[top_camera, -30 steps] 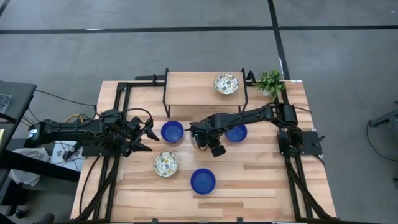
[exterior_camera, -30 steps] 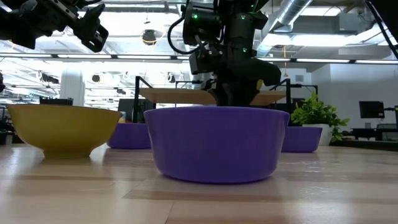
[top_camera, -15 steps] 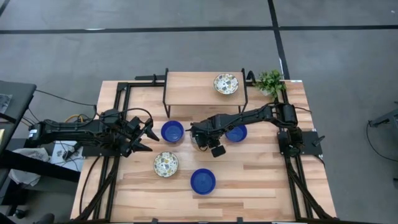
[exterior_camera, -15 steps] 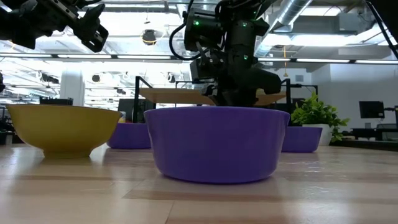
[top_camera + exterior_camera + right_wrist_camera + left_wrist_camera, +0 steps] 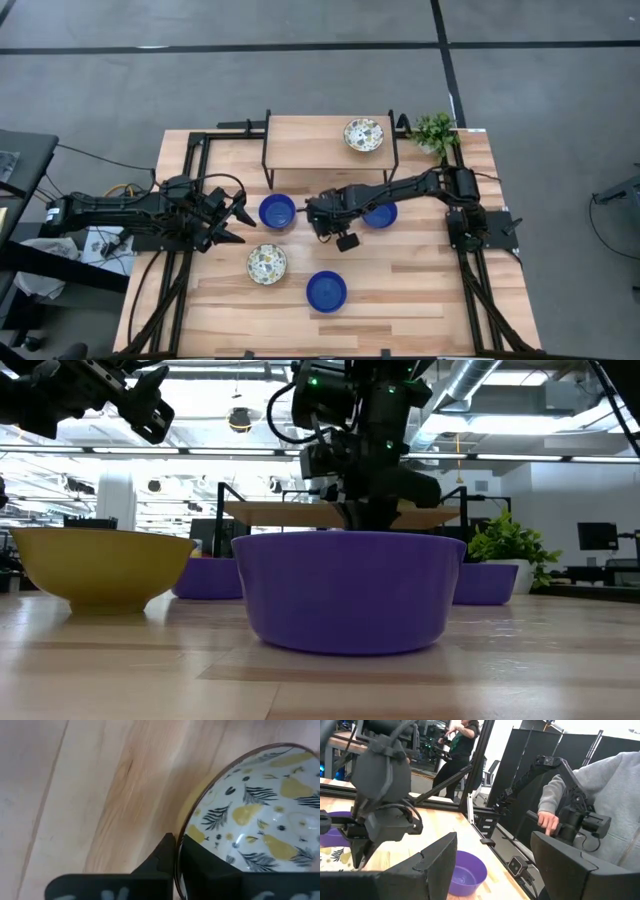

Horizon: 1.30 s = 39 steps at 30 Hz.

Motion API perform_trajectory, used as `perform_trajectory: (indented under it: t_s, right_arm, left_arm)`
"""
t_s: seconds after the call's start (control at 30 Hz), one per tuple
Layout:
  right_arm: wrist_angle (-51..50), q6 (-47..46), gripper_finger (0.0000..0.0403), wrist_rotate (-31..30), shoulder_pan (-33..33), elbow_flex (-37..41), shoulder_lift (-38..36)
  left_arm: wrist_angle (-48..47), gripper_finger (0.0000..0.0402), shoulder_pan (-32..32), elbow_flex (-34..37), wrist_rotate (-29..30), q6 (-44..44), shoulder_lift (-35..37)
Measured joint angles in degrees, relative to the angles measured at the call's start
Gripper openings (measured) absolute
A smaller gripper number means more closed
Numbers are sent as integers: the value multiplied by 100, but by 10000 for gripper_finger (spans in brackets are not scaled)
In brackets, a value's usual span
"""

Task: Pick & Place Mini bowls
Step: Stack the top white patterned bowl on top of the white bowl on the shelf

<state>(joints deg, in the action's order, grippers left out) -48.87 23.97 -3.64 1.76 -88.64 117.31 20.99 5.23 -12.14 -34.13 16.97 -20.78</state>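
Note:
My right gripper (image 5: 322,222) is low over the table's middle, shut on the rim of a white mini bowl (image 5: 260,820) patterned with yellow pears and dark leaves; its body hides that bowl in the high view. Blue mini bowls sit at centre left (image 5: 277,211), under the right arm (image 5: 381,214) and near the front (image 5: 326,290). A second patterned bowl (image 5: 267,263) lies at front left, and a third (image 5: 364,134) rests on the raised shelf. The left gripper (image 5: 235,215) hovers open to the left of the centre-left blue bowl, holding nothing.
A black-framed wooden shelf (image 5: 310,145) stands at the back of the table, with a small green plant (image 5: 434,130) at the back right corner. Black rails run along both sides. In the left wrist view a person's grey sleeve (image 5: 600,785) shows beyond the table.
The right gripper's fingers have closed on the patterned bowl's rim, and its wrist has shifted slightly. The left arm has not moved.

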Motion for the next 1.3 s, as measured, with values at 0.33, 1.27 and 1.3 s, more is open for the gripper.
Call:
perform_trajectory:
  t_s: [0.33, 1.27, 1.3]
  right_arm:
    - [-536, -15, 2, 51, 181, -935, 20]
    - [-3214, -960, 0, -1644, 749, -4582, 7]
    - [-3330, -960, 0, -1762, 686, -4638, 5]
  left_arm:
    - [2, 253, 2, 0, 0, 0, -2]
    - [2, 253, 2, 0, 0, -15, -2]
    - [2, 253, 1, 0, 0, -14, -2]
